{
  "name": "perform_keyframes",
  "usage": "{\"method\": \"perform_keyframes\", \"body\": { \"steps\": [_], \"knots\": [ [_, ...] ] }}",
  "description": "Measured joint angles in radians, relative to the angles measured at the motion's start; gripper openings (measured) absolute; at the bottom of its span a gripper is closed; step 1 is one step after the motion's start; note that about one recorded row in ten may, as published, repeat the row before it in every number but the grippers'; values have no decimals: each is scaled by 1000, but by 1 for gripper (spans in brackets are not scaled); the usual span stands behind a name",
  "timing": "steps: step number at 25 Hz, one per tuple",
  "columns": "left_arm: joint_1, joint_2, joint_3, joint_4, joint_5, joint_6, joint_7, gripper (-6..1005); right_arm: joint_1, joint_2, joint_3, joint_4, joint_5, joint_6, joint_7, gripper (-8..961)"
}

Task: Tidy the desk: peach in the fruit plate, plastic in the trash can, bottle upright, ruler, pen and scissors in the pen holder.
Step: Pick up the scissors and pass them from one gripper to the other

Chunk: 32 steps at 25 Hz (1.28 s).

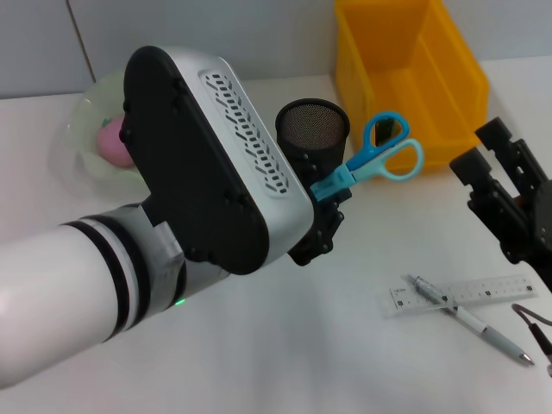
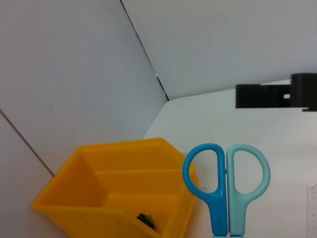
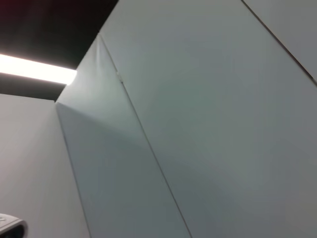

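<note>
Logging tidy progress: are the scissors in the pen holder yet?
No. The left gripper holds the scissors beside the pen holder.

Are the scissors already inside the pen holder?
No. In the head view the left gripper holds the scissors in the air beside the black mesh pen holder, not inside it.

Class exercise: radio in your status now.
Left gripper shut on scissors, beside pen holder. Right gripper open and moving. Pen, ruler still on desk.
</note>
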State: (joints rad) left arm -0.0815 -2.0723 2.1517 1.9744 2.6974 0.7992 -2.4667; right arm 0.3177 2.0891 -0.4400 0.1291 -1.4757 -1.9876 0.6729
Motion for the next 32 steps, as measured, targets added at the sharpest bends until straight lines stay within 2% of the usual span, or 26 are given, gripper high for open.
{"method": "perform_keyframes", "body": {
  "steps": [8, 14, 30, 32],
  "knots": [
    [-2, 0, 5, -24, 1, -32, 3, 233, 40, 2, 6, 65, -5, 82, -2, 684],
    [-9, 0, 14, -45, 2, -54, 11, 233, 54, 2, 5, 108, -5, 91, -1, 682],
    [-14, 0, 29, -55, 39, -58, 2, 234, 99, 3, 1, 129, -24, 153, 30, 679],
    [-14, 0, 29, -55, 40, -58, 2, 234, 99, 3, 3, 130, -30, 153, 30, 602]
  ]
}}
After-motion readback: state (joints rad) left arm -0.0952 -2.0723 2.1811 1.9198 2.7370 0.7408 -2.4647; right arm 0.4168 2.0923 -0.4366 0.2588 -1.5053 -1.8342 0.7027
